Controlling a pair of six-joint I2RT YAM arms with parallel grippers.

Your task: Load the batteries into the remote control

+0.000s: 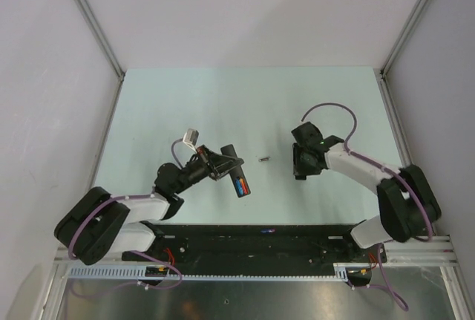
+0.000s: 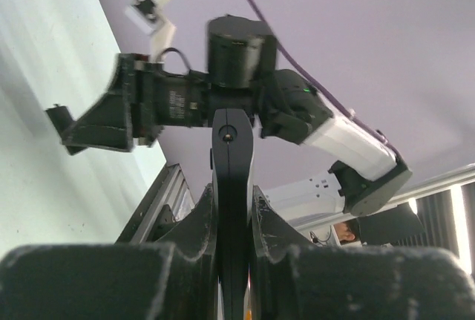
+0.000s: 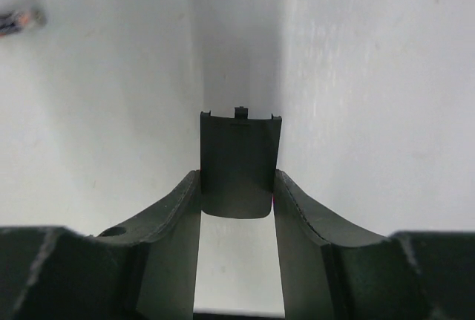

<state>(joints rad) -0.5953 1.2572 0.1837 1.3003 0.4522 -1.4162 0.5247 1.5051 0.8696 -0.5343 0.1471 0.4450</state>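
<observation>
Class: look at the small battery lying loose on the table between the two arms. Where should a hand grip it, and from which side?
Probably its middle, coming straight down from above, fingers closing across its thin width. The battery lies flat on the table, with bare surface around it.

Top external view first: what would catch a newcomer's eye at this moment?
The left gripper clamps the remote control left of centre, with two batteries, blue and red-orange, showing in its open compartment. Opposite, the right gripper pinches a dark flat cover piece with small tabs. Between them one small loose battery lies on the pale table.
</observation>
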